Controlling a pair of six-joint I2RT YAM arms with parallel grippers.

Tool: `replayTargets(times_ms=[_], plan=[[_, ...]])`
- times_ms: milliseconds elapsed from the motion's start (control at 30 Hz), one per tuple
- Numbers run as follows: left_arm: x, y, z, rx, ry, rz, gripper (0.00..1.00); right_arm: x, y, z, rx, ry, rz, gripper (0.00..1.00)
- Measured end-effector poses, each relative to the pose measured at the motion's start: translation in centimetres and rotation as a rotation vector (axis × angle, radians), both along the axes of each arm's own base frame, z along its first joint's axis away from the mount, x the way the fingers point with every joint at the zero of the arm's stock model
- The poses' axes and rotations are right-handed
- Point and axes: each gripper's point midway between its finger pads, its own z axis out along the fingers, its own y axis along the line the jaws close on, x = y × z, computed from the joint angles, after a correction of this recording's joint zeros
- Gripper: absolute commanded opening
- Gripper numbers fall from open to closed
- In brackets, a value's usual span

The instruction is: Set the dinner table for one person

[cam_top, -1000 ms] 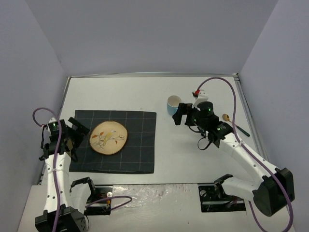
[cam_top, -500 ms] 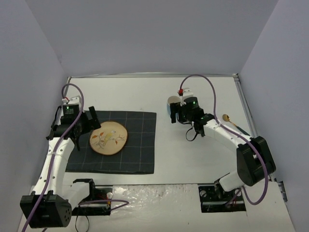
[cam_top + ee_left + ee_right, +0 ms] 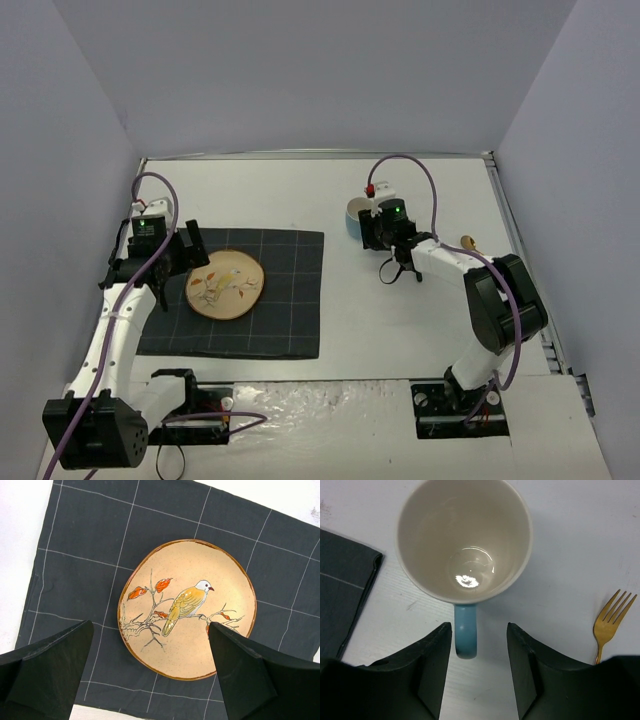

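The dinner table [image 3: 400, 320] lay beneath both pincers and carried one placemat [image 3: 90, 525], one plate [image 3: 187, 607], one mug [image 3: 465, 540] and one fork [image 3: 612, 617]. The left pincer [image 3: 151, 630] stood wide, holding nothing. The single bird-painted plate lay below the gap between its two fingers, centred on the dark checked placemat. The right pincer [image 3: 478, 635] stood narrow but not closed. The mug's one blue handle [image 3: 465, 637] sat between its two fingers, with a gap on each side. The mug body stood just ahead of the fingertips. The gold fork lay on the table to the right of that pincer in its wrist view.
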Motion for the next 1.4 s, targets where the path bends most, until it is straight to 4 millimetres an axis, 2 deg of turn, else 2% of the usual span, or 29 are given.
replayTargets(times_ms=[300,400,533,567,867,1033,1267,1400], plan=[[0.0,0.0,-0.1,0.002,0.001,-0.001,0.97,1.1,0.3,0.3,0.022,-0.038,0.020,0.29],[0.0,0.0,-0.1,0.000,0.001,-0.004,0.97,1.4,0.6,0.6,0.029,-0.051,0.033,0.20],[0.0,-0.1,-0.1,-0.001,0.002,-0.004,0.97,1.6,1.0,0.6,0.033,-0.057,0.053,0.02],[-0.1,-0.1,-0.1,-0.001,0.003,-0.004,0.97,1.6,1.1,0.6,0.033,-0.058,0.060,0.00],[0.0,-0.1,-0.1,-0.004,0.002,-0.008,0.97,0.8,2.2,1.1,0.020,-0.062,0.139,0.00],[0.0,-0.2,-0.1,-0.006,0.000,-0.010,0.97,-1.1,4.7,2.8,0.007,-0.078,0.229,0.00],[0.0,-0.2,-0.1,-0.007,0.000,-0.010,0.97,-2.9,10.8,7.3,0.048,-0.173,0.377,0.00],[0.0,-0.2,-0.1,-0.007,0.000,-0.010,0.97,-3.8,13.7,9.0,0.085,-0.208,0.448,0.00]])
